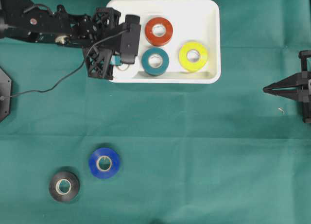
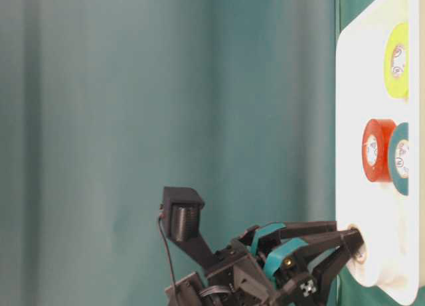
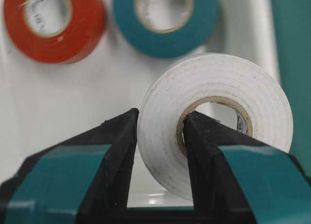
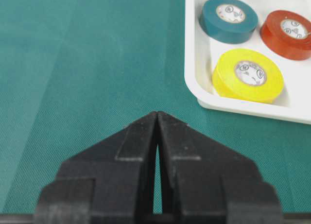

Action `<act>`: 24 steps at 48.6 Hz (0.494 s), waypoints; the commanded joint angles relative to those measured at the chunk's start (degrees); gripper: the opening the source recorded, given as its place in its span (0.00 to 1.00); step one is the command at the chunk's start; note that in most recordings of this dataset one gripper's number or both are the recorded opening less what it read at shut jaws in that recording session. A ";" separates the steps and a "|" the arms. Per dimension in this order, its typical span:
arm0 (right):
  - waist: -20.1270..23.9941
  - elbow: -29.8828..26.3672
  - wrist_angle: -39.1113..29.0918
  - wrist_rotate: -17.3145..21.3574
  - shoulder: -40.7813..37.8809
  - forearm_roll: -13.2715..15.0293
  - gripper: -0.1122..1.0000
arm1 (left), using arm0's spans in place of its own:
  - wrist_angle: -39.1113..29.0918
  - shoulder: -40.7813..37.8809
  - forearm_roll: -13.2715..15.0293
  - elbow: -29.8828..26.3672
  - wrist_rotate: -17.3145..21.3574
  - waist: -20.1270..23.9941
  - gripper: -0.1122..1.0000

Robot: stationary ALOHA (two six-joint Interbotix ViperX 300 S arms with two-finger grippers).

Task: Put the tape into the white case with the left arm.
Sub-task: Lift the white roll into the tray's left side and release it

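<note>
Holding a white roll (image 3: pixel 214 122) over the case (image 1: pixel 204 10), the left gripper (image 3: pixel 158 136) pinches one wall of the roll, one finger outside and the other through the core. In the overhead view that gripper (image 1: pixel 121 62) sits at the case's 8 o'clock corner, and the roll is mostly hidden beneath the wrist camera. The table-level view shows the fingertips and roll at the near end of the case (image 2: pixel 358 87); whether the roll touches the floor cannot be told.

Already lying inside the case: red roll (image 1: pixel 159 31) at 11 o'clock, teal roll (image 1: pixel 155 61) near 7 o'clock, yellow roll (image 1: pixel 193 56) at 4 o'clock.

Outstanding on the cloth (image 1: pixel 194 151): blue roll (image 1: pixel 104 162) and black roll (image 1: pixel 64 186), just beside each other and well apart from the case, toward the overhead view's 7 o'clock.

Judgement: three rolls delivered, a fourth at the point of release, two left. What remains for this roll is lowering if needed, release, and withdrawal.

The right gripper (image 4: pixel 158 118) is pressed together, empty, parked at the overhead view's 3 o'clock edge.
</note>
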State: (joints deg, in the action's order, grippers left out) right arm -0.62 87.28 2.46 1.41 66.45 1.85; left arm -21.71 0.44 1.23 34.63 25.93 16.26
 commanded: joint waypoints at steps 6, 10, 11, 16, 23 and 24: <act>0.00 -0.62 0.62 0.09 -0.44 0.00 0.02 | 2.02 -0.97 0.00 -0.97 0.26 1.23 0.34; 0.00 -0.62 0.62 0.09 -0.44 0.09 0.02 | 2.11 -1.41 -0.09 -0.88 0.18 1.32 0.34; 0.00 -0.53 0.62 0.09 -0.44 0.00 0.02 | 2.11 -1.41 0.00 -0.97 0.18 1.32 0.34; 0.00 -0.62 0.62 0.09 -0.44 0.09 0.02 | 2.11 -1.49 0.00 -0.88 0.09 1.32 0.34; 0.00 -0.62 0.62 0.09 -0.44 0.00 0.02 | 2.20 -1.49 0.00 -0.88 -0.35 1.32 0.34; 0.00 -0.62 0.62 0.09 -0.44 0.00 0.02 | 2.11 -1.41 0.00 -0.88 -0.44 1.32 0.34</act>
State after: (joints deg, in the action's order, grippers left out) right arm -0.62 87.28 2.46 1.41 66.36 1.85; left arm -19.95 -1.85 1.23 34.63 25.75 17.40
